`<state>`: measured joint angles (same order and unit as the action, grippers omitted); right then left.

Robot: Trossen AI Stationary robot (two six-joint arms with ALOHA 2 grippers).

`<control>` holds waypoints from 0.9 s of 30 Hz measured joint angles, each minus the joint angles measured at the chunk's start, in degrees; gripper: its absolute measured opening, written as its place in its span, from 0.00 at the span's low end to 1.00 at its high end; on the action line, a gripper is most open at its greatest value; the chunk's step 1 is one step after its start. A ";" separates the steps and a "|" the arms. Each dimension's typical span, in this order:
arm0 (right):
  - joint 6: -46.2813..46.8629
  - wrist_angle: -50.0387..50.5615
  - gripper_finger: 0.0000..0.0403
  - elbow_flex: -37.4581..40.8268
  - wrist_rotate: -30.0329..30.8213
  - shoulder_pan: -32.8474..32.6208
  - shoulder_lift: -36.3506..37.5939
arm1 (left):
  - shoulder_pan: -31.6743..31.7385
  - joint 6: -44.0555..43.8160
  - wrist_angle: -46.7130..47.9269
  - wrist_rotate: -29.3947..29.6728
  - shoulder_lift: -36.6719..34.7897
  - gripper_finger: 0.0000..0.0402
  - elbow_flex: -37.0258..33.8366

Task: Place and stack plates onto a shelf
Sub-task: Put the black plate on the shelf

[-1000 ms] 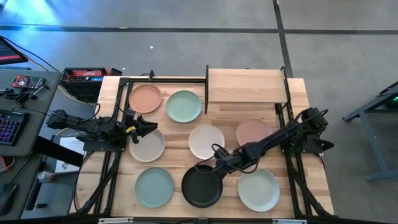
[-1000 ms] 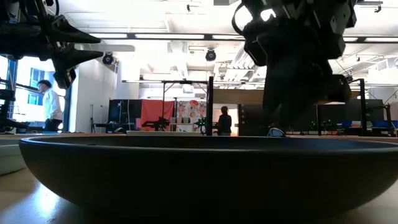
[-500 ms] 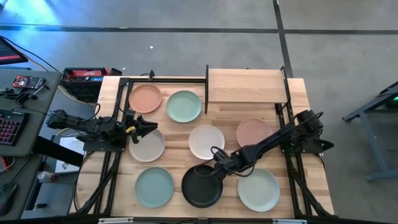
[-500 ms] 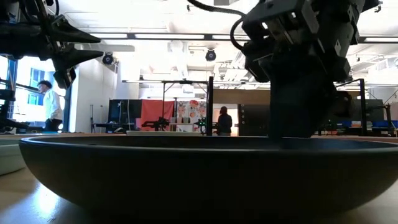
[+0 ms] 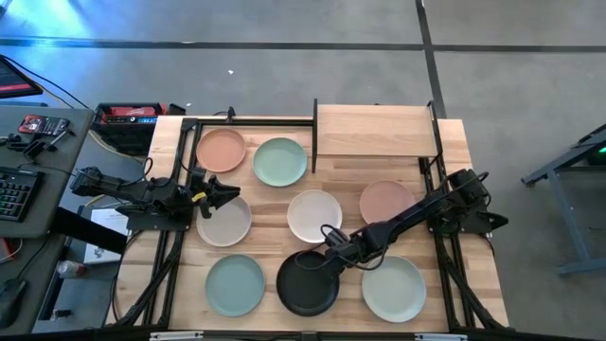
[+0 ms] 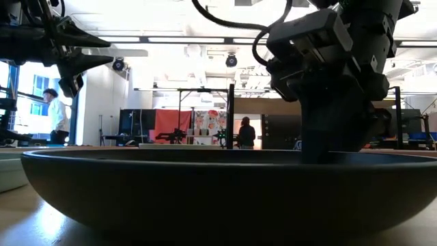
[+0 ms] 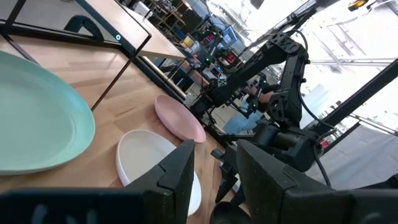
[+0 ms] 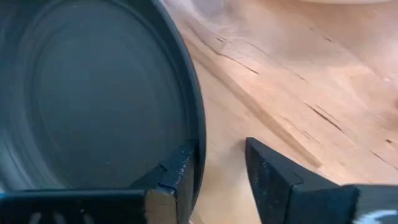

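The black plate (image 5: 303, 284) lies flat on the tabletop near the near edge and fills the low view (image 6: 218, 184). My right gripper (image 5: 324, 260) is open and low at the plate's far-right rim (image 8: 198, 124). In the right wrist view (image 8: 221, 180) one finger stands inside the rim and one outside. My left gripper (image 5: 227, 194) waits open above the table's left side, over the far edge of a beige plate (image 5: 224, 222). The shelf (image 5: 377, 131) stands at the far right with nothing on its board. My right gripper comes slanting down from the table's right, with its inner finger (image 8: 180, 171) close against the inside of the black plate's rim and its outer finger (image 8: 273, 180) over bare wood. I cannot tell whether either finger touches the rim. The plate rests flat on the table.
Other plates lie flat on the tabletop: salmon (image 5: 221, 150), mint (image 5: 279, 161), cream (image 5: 314, 215), pink (image 5: 386, 201), mint (image 5: 235, 284) and mint (image 5: 393, 289), the last just right of the black one. Black frame rails run along both table sides. People stand far off in the room.
My right gripper has come down and a little toward the near edge, until its fingers sink behind the black plate's rim in the low view. The plates have not moved.
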<state>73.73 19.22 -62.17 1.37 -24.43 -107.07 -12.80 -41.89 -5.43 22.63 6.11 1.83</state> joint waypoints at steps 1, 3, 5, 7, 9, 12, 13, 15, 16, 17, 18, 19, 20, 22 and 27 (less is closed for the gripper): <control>0.51 0.00 0.25 0.00 -0.01 0.00 0.00 | 0.00 -0.01 0.00 0.00 0.00 0.28 0.00; 1.09 -0.04 0.19 0.00 -0.40 0.00 0.02 | 0.00 0.02 0.02 0.00 0.00 0.28 0.00; 1.43 0.01 0.12 0.00 -1.12 0.00 0.02 | 0.00 0.02 0.05 0.00 -0.01 0.28 0.00; 1.41 -0.10 0.04 0.00 -1.80 0.00 0.01 | 0.01 0.03 0.06 0.00 -0.02 0.28 0.00; 1.27 -0.59 0.02 0.00 -2.75 0.02 0.02 | 0.01 0.04 0.07 0.02 -0.01 0.28 0.00; 1.10 -0.85 0.02 0.00 -4.55 0.02 0.07 | 0.02 0.02 0.07 0.02 -0.02 0.28 0.00; 1.08 -0.86 0.02 0.00 -4.99 0.02 0.17 | 0.00 0.04 0.07 0.02 0.00 0.28 0.00; 0.99 -0.89 0.01 -0.23 -5.52 0.00 0.31 | 0.01 0.04 0.07 0.02 -0.01 0.28 -0.01; 0.92 -0.73 0.01 -0.56 -6.00 0.00 0.33 | 0.02 0.04 0.08 0.02 -0.01 0.28 -0.01; 0.86 -0.76 0.01 -0.92 -6.08 0.00 0.36 | 0.01 0.05 0.09 0.02 -0.02 0.28 0.00; 0.84 -0.80 0.01 -1.39 -6.14 0.00 0.45 | 0.00 0.04 0.10 0.02 -0.02 0.28 0.00; 0.75 -0.93 0.00 -1.93 -6.14 0.00 0.47 | 0.01 0.05 0.12 0.02 0.00 0.28 0.00; 0.41 -0.99 0.00 -2.44 -6.14 0.00 0.50 | 0.01 0.04 0.13 0.02 -0.01 0.28 0.00; -0.22 -0.83 0.00 -3.45 -6.13 0.01 0.50 | 0.00 0.04 0.14 0.02 -0.02 0.28 0.00; -0.65 1.65 0.00 -6.21 -5.97 0.42 0.50 | 0.02 0.04 0.17 0.03 -0.01 0.28 0.00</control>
<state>73.08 20.87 -68.38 -4.60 -24.01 -106.56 -12.78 -41.85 -5.26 22.66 6.10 1.83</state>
